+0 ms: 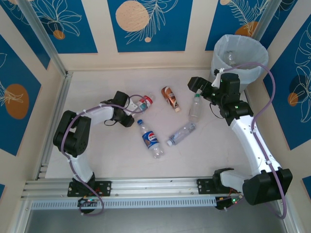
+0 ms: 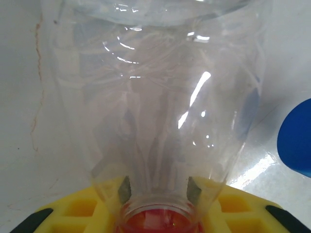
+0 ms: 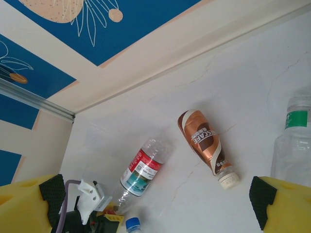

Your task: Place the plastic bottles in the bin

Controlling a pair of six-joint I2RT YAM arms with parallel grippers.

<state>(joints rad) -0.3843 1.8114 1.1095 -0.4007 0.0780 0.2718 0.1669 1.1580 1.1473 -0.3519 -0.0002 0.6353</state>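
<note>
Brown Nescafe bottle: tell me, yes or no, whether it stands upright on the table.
No: the brown Nescafe bottle lies on its side on the table, white cap pointing away from the wall.

We see bright, even light; soft shadows on the table [image 1: 112, 155]; white glare streaks the clear bottle [image 2: 170, 107] just ahead of the left claw [image 2: 158, 213], slightly blurred that close.
</note>
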